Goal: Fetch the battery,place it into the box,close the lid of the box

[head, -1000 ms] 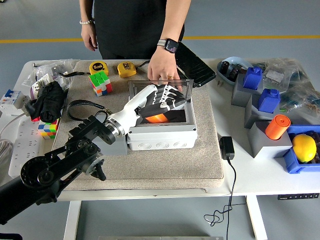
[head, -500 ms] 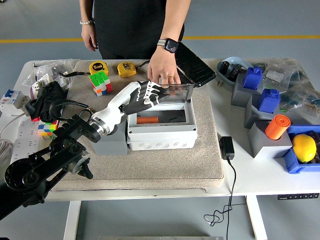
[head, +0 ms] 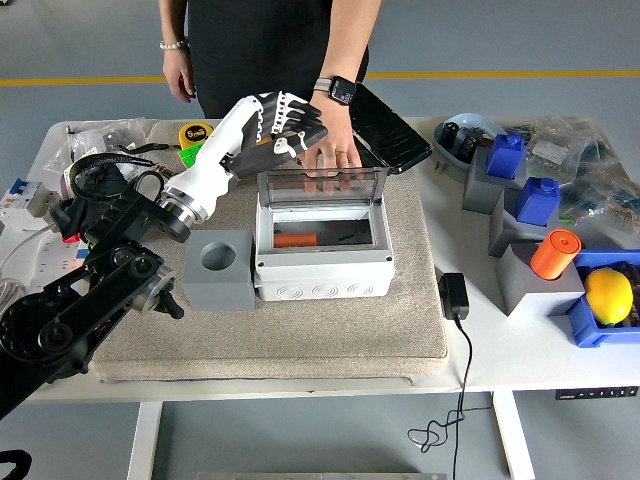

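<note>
While the orange battery point(head: 294, 240) lies inside the grey junction box point(head: 322, 262) near the middle of the beige mat point(head: 400, 320), the box's clear hinged lid point(head: 320, 186) stands upright along its far edge. The left hand point(head: 283, 125) hangs above the mat's far edge, just behind the lid's left end, its black fingers point(head: 300, 128) loosely curled with nothing in them. A person stands at the table's far side with one hand point(head: 328, 152) resting behind the lid, fingers showing through the clear plastic. Touching the box's left wall is a grey block point(head: 219, 270) with a round hole on top. Behind the robot's hand a yellow tape measure point(head: 196, 133) lies at the mat's far left corner. On the white table point(head: 480, 350) right of the mat lies a black power adapter point(head: 454, 296).
</note>
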{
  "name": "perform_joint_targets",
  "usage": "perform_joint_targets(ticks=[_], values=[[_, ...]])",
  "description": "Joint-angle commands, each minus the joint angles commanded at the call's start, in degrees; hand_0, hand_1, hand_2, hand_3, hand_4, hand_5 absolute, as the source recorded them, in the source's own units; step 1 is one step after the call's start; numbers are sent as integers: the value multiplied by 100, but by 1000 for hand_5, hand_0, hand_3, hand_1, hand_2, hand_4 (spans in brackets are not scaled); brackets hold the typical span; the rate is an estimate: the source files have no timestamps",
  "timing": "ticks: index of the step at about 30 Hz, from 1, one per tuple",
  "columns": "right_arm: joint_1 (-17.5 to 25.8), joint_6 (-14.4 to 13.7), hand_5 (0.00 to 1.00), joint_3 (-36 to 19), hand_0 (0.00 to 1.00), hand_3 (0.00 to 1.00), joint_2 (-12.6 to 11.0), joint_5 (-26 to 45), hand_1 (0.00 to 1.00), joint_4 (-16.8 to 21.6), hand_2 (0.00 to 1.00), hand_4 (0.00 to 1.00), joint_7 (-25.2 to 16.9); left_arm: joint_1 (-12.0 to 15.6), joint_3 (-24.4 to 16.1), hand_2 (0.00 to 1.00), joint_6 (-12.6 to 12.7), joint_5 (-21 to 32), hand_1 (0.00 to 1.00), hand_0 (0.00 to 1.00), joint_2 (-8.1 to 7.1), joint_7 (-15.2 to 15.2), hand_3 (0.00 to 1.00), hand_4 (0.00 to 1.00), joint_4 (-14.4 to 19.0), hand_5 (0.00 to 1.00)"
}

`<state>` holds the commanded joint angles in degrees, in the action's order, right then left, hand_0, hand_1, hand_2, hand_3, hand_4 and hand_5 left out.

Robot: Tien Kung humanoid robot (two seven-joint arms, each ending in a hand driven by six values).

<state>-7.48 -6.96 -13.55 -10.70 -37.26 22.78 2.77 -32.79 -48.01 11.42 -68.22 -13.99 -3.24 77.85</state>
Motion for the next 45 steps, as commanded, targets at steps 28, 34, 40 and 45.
perform_joint_targets(ticks=[28,34,40,45], values=[[12,-2,443,-79,600,519,-17,-79,584,22,571,925,4,268,217,577,-839,-833,561,459,-380,1482,560,998,690,600],[13,-4,442,-78,600,520,-13,-82,585,26,571,925,1,309,287,571,-864,-664,559,437,-369,1494,560,998,700,616],[19,-5,442,-70,600,519,-14,-79,585,17,571,925,2,329,336,572,-878,-601,553,427,-365,1500,566,998,701,626],[10,-3,442,-78,600,519,-10,-78,585,26,571,925,0,336,346,575,-901,-470,550,417,-374,1498,565,998,693,625]])
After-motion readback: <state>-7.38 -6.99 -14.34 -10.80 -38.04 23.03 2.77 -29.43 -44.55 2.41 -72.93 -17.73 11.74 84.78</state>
